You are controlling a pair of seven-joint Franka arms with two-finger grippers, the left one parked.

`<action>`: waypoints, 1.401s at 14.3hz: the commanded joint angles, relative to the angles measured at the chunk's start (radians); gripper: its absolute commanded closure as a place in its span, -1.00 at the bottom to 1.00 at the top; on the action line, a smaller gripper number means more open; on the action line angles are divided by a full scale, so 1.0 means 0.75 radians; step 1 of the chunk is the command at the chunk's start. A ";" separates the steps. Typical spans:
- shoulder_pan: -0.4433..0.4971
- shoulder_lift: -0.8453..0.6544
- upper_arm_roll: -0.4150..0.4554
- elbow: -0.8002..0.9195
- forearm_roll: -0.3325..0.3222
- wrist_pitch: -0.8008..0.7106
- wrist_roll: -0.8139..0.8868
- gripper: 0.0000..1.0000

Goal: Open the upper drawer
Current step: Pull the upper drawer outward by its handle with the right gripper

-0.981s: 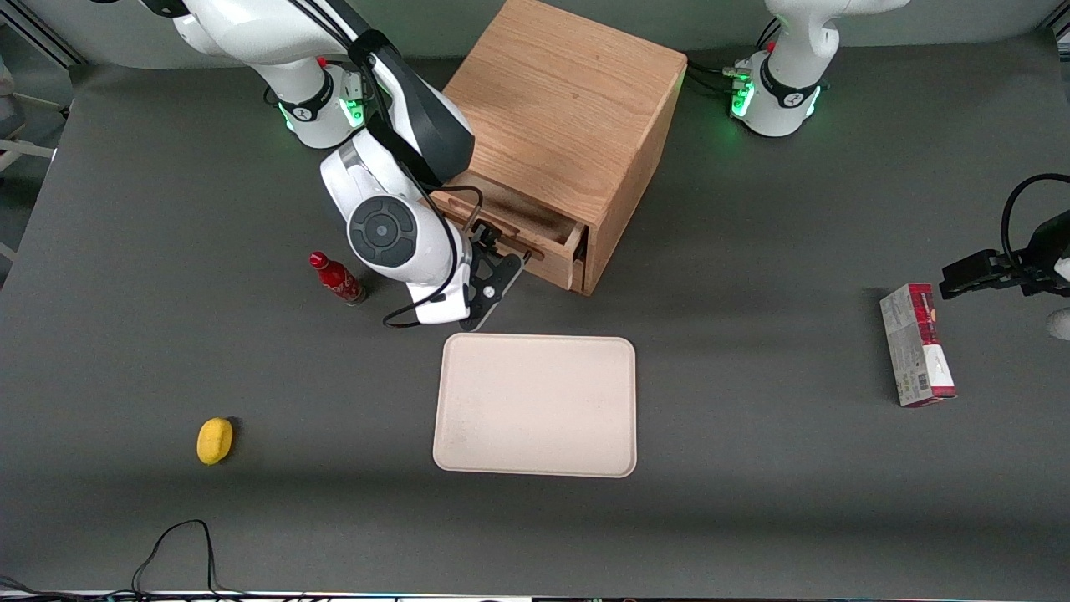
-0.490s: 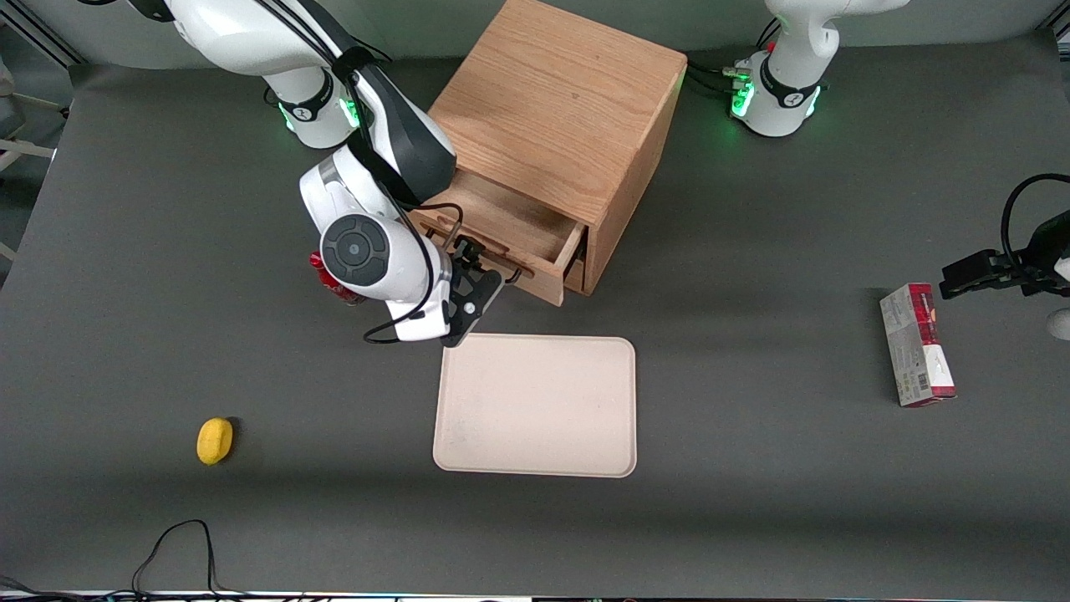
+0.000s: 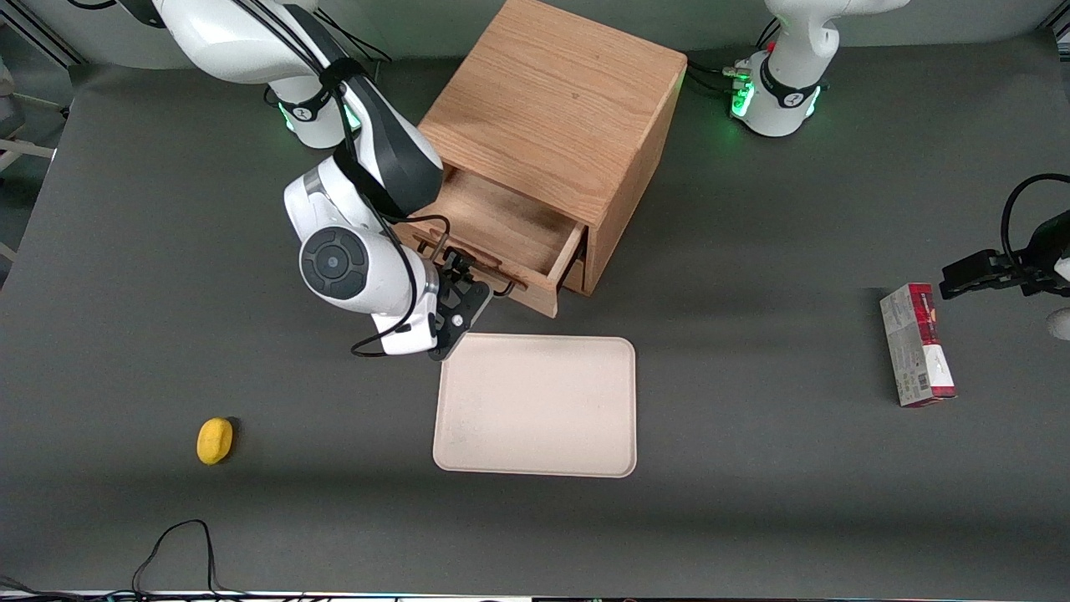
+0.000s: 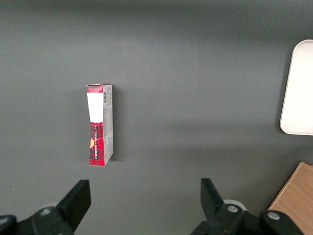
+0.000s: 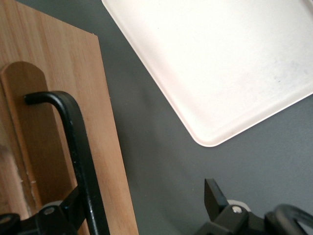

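The oak cabinet (image 3: 560,109) stands at the back middle of the table. Its upper drawer (image 3: 501,221) is pulled partly out toward the front camera and shows an empty wooden inside. The drawer's wooden front (image 5: 73,98) carries the black bar handle (image 5: 80,147). My right gripper (image 3: 460,288) is at that drawer front, above the table. In the right wrist view the gripper (image 5: 142,193) is open, its fingers wide apart. The handle bar runs just inside one finger (image 5: 71,205); the other finger (image 5: 212,193) hangs over bare table.
A beige tray (image 3: 535,405) lies just in front of the drawer, nearer the front camera, also seen as tray (image 5: 220,63). A yellow fruit (image 3: 215,440) lies toward the working arm's end. A red and grey box (image 3: 916,344) lies toward the parked arm's end.
The upper drawer has slid farther out of the cabinet toward the front camera, with my gripper at its handle. The arm now covers the small red bottle seen earlier.
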 commanded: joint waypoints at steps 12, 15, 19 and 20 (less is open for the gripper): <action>-0.095 0.147 0.000 0.232 -0.060 -0.002 -0.075 -1.00; -0.112 0.155 0.000 0.244 -0.062 0.000 -0.072 -1.00; -0.126 0.181 -0.002 0.289 -0.072 0.000 -0.083 -1.00; -0.126 0.189 -0.006 0.305 -0.094 0.000 -0.085 -1.00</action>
